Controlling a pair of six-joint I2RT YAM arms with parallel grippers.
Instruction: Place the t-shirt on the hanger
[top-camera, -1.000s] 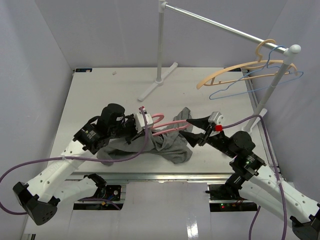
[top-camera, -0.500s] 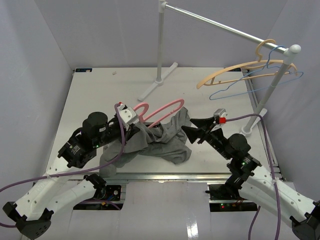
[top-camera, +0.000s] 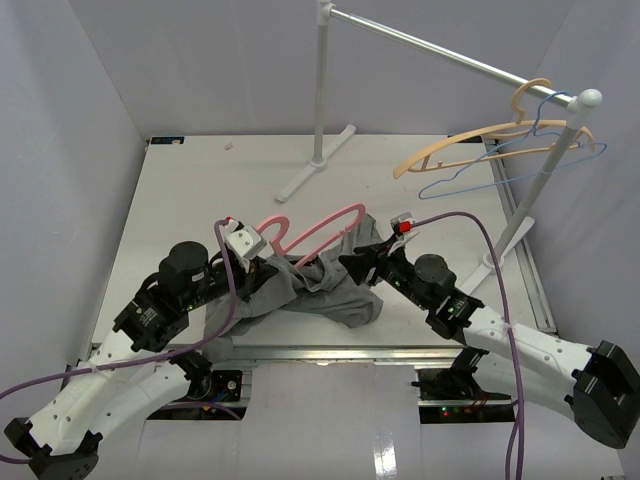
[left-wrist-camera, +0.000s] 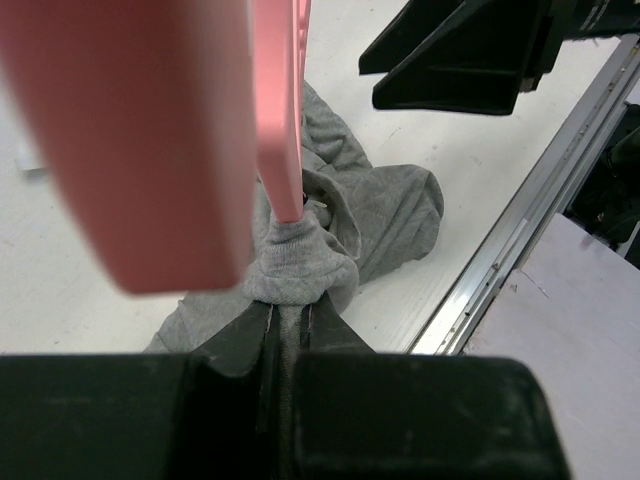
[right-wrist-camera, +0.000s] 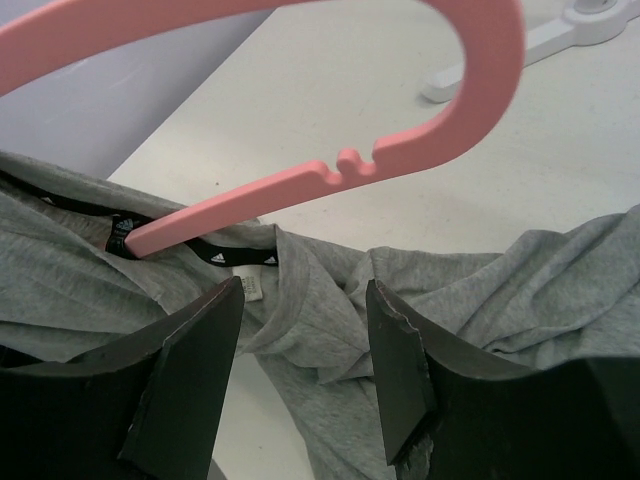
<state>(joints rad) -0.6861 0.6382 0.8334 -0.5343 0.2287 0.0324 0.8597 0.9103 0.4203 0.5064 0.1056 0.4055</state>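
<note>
The grey t-shirt (top-camera: 325, 288) lies bunched at the table's near middle. The pink hanger (top-camera: 318, 226) stands tilted above it, one end poked into the collar. My left gripper (top-camera: 262, 266) is shut on a fold of t-shirt (left-wrist-camera: 295, 265); in the left wrist view the hanger (left-wrist-camera: 283, 110) runs down into the bunched fabric at the jaws. My right gripper (top-camera: 352, 265) is open just right of the collar. In the right wrist view my right gripper (right-wrist-camera: 305, 290) is spread over the t-shirt (right-wrist-camera: 330, 300) below the hanger's notched arm (right-wrist-camera: 300, 185).
A white clothes rack (top-camera: 318, 90) stands at the back, its rod running right to a second post (top-camera: 540, 180). A tan wooden hanger (top-camera: 455, 148) and a blue wire hanger (top-camera: 480, 178) hang on it. A metal rail (left-wrist-camera: 520, 230) edges the table front.
My left gripper has turned almost in place, turning the shirt fold and the hanger with it. My right gripper has moved left, closer to the collar.
</note>
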